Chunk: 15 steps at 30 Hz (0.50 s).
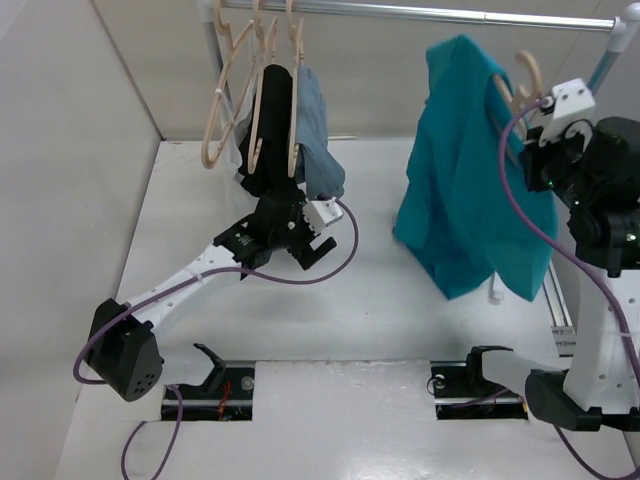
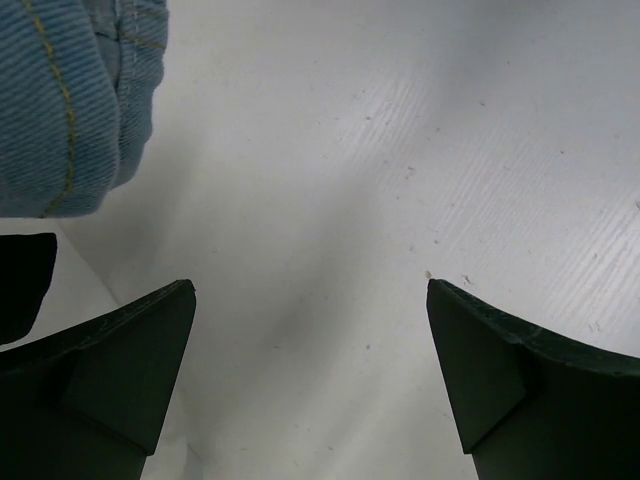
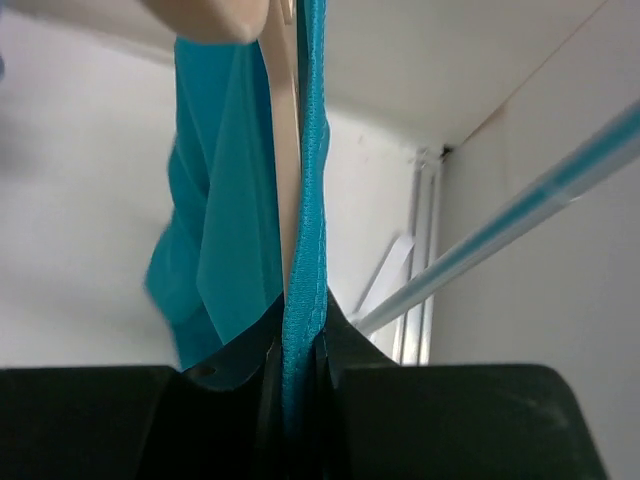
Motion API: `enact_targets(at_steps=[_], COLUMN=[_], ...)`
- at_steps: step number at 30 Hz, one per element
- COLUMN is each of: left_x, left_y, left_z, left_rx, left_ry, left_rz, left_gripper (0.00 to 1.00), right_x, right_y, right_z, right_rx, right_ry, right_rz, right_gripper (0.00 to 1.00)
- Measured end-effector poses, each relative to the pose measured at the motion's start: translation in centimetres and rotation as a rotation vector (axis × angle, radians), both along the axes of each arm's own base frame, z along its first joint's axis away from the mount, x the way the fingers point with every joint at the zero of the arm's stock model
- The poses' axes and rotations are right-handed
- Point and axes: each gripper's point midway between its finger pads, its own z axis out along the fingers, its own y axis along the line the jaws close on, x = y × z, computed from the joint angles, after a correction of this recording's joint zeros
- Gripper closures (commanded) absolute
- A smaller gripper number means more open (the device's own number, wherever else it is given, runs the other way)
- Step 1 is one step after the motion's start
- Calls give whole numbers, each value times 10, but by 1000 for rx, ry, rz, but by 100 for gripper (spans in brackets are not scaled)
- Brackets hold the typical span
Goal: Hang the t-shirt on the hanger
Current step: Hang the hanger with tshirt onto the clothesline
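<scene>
**Item 1 — t-shirt** (image 1: pixel 465 170): teal, hanging in the air over the right of the desk (image 1: pixel 380 300). It is draped on the hanger (image 1: pixel 528 72), whose rounded beige hook pokes out at the cloth's upper right, below the rail (image 1: pixel 420 12). The lower cloth trails toward the desk surface; you cannot tell whether it touches.

**Item 2 — right claw** (image 3: pixel 298 335): your wrist view shows it pressed together on a stitched teal edge of the t-shirt. The hanger's pale arm runs just beside that edge, down toward the jaws. From above, this claw sits raised high at the shirt's right side.

**Item 3 — left claw** (image 2: pixel 310 340): spread wide, nothing between its fingers, bare desk beneath. From above it sits centre-left, just below the hung garments.

**Item 4 — denim garment** (image 2: pixel 70 100): blue with yellow stitching, in the upper-left corner of your left wrist view. It hangs from the rail beside a black garment (image 1: pixel 272 120).

**Item 5 — hanger with a white garment** (image 1: pixel 222 100): 1 pale piece on the rail's far left.
</scene>
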Motion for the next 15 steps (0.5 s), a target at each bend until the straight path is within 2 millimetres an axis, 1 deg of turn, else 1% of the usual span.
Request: enact_targets(at_steps=[1, 3, 5, 6, 7, 9, 13, 15], left_x=[-2, -4, -8, -9, -11, -13, -17, -18], left_y=[0, 0, 0, 0, 0, 1, 4, 4], left_z=[-1, 0, 1, 2, 3, 5, 1, -3], left_rx=[0, -4, -7, -9, -11, -16, -14, -9], left_ry=[3, 2, -3, -7, -11, -17, -12, -7], left_rz=[-5, -12, -20, -24, -27, -30, -32, -32], left_gripper=[0, 0, 0, 0, 0, 0, 0, 0], right_x=[0, 5, 10, 14, 18, 30, 57, 66], right_y=[-2, -5, -9, -11, -12, -14, -15, -15], right_z=[19, 49, 69, 76, 80, 79, 61, 53], right_rx=[2, 9, 17, 20, 24, 33, 52, 62], right_ry=[-48, -124, -173, -189, -194, -189, -132, -110], right_rz=[-12, -38, -63, -76, -87, -101, -117, -122], right_gripper=[100, 100, 100, 100, 100, 100, 100, 100])
